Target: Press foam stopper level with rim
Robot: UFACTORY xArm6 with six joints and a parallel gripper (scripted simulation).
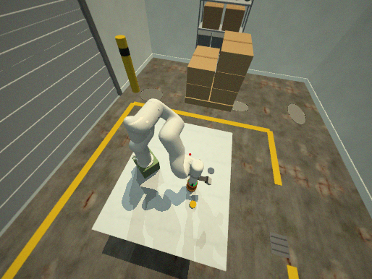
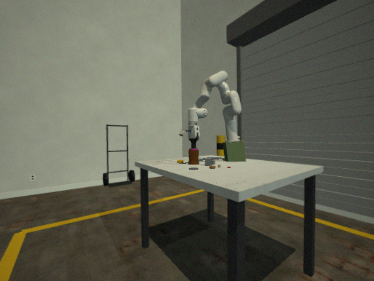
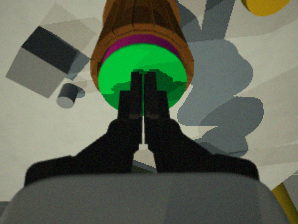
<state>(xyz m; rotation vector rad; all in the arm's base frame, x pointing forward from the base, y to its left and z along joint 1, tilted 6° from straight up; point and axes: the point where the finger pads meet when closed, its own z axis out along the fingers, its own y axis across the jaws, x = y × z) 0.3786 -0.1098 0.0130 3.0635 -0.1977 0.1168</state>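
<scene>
A brown jar (image 3: 140,22) (image 2: 193,156) (image 1: 191,188) stands upright on the white table (image 1: 163,224) (image 2: 255,178). A green foam stopper (image 3: 170,67) (image 2: 193,149) with a magenta side band (image 3: 145,44) sits in its mouth and stands a little above the rim. My gripper (image 3: 142,88) (image 2: 193,145) is shut and empty. It points straight down with its fingertips over the middle of the stopper's top, at or just above it; I cannot tell whether they touch.
A yellow disc (image 1: 192,204) (image 3: 265,5) lies near the jar. A small grey cylinder (image 3: 67,95) (image 2: 208,161), a dark flat piece (image 2: 193,168), a tan piece (image 2: 212,167) and a red dot (image 1: 189,154) (image 2: 228,167) lie on the table. The green arm base (image 1: 148,168) (image 2: 234,151) stands behind.
</scene>
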